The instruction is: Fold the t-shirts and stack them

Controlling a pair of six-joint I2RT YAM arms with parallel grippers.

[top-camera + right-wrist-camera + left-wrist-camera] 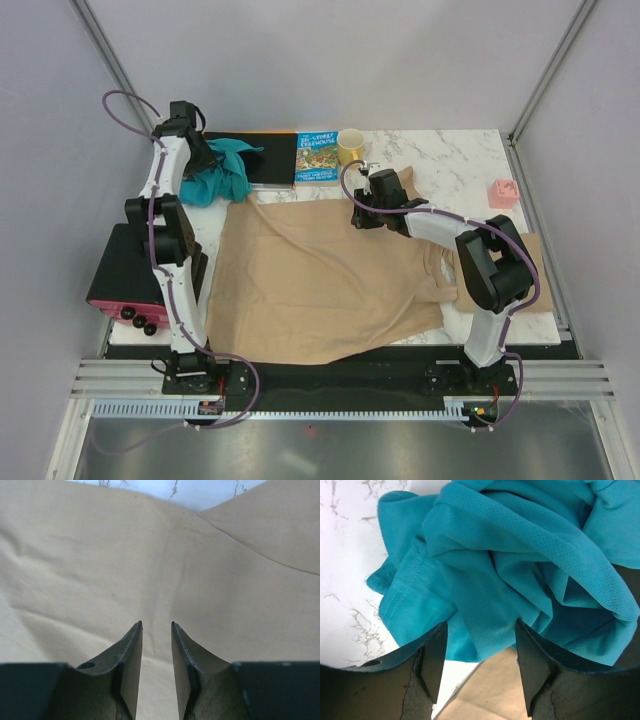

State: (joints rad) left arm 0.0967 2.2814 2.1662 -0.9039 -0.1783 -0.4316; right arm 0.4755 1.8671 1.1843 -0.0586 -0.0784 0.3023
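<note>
Teal shirt (510, 580) lies bunched on the table (450, 160), left gripper (481, 630) spread wide, gripping nothing; right gripper (156, 625) narrowly parted over the tan shirt (100, 555), nothing pinched.

Standing right by this setup: the table (460, 150) has a white marble-look top with grey veins, pretty clean looking. It's boxed in by plain pale grey-lilac panels, a back wall (330, 60), a left wall (40, 150) and a right wall (600, 180), all bare. A slim metal strut (107, 50) runs up the back left corner and a matching strut (548, 60) up the back right. Along the near edge there are silver aluminium rails (100, 380), then a white slotted strip (330, 410), and below that a dull shiny metal sheet (330, 450) catching a soft glow. Light is even and soft, only faint shadows
</note>
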